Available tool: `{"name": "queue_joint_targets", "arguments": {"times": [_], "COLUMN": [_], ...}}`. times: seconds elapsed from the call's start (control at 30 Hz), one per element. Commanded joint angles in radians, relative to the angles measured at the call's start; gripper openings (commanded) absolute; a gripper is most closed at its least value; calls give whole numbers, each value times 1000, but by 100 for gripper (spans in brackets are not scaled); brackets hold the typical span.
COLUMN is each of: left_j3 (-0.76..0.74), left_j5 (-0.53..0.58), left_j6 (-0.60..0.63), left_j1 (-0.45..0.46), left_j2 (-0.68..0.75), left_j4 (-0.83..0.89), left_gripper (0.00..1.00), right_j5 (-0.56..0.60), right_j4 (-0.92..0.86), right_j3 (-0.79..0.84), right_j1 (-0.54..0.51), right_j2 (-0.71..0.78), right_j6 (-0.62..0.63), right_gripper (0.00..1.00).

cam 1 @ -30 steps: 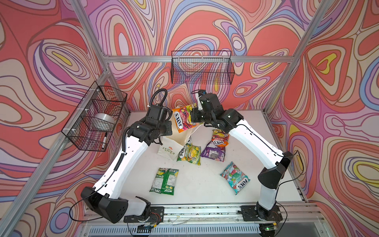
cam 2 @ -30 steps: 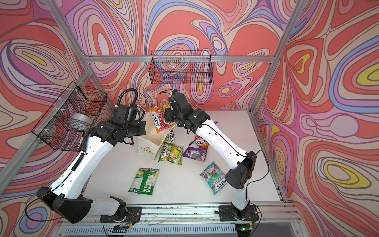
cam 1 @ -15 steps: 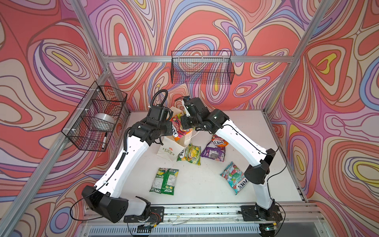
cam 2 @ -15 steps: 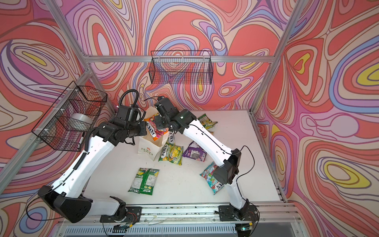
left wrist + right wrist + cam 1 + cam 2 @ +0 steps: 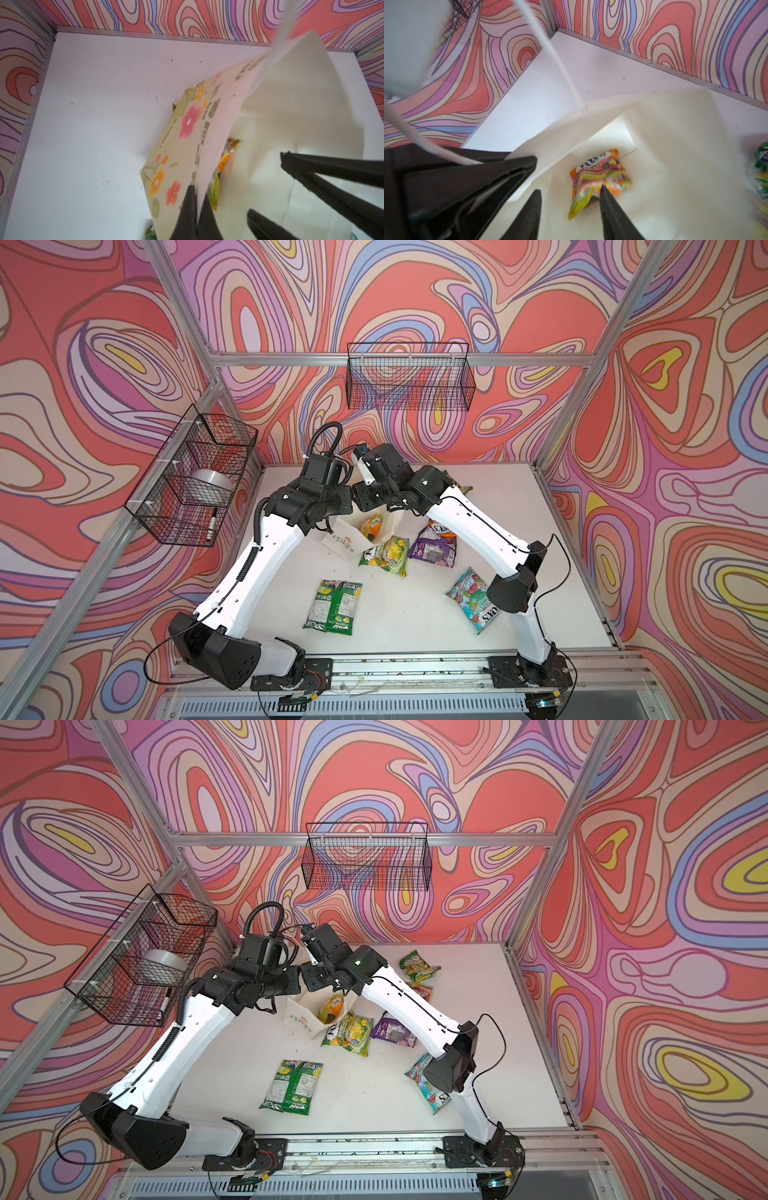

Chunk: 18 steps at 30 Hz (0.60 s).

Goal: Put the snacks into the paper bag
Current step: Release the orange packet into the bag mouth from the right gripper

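The white paper bag [image 5: 341, 540] [image 5: 300, 1020] stands open between my two wrists. My left gripper [image 5: 196, 189] is shut on its flowered side wall [image 5: 187, 124] at the rim. My right gripper [image 5: 570, 189] hangs open over the bag's mouth with nothing between its fingers [image 5: 291, 161]. An orange snack packet [image 5: 600, 172] [image 5: 371, 526] lies loose inside the bag, blurred. On the table lie more snacks: a green-yellow one [image 5: 388, 558] against the bag, a purple one [image 5: 434, 545], a green one [image 5: 334, 605] and a teal-pink one [image 5: 471, 605].
Two further packets [image 5: 417, 965] [image 5: 419, 990] lie at the back behind my right arm. A black wire basket [image 5: 409, 381] hangs on the back wall. Another basket [image 5: 195, 477] on the left wall holds a silver roll and a marker. Frame posts stand at the table's corners.
My right arm swung left with the orange packet to above the bag, then its jaws opened and the packet dropped inside. My left gripper kept its hold on the bag.
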State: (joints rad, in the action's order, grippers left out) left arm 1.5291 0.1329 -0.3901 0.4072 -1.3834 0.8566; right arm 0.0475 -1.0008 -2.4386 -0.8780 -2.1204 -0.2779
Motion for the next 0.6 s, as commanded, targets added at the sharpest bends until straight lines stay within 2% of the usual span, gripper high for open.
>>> {"name": "queue_joint_targets", "arguments": {"times": [0.0,0.17,0.33,0.43,0.57], "left_j3": [-4,6,17,22,20], "left_j5": [23,50,67,75,71], "left_j6": [9,7,3,5,8], "left_j1": [7,7,7,5,2], "left_j2": [4,-18,-32,-35,-25], "left_j4": [-16,18,44,58,70], "left_gripper": [0,0,0,0,0], "right_j5": [-48,-85,-84,-1,188], "right_j4": [39,83,115,119,93], "right_j3": [-31,-36,-3,36,124], "right_j1": [-2,-2,-2,-3,10], "right_j2": [34,111,223,308,437], "right_j6": [22,25,28,29,26], "right_gripper": [58,75,82,85,88]}}
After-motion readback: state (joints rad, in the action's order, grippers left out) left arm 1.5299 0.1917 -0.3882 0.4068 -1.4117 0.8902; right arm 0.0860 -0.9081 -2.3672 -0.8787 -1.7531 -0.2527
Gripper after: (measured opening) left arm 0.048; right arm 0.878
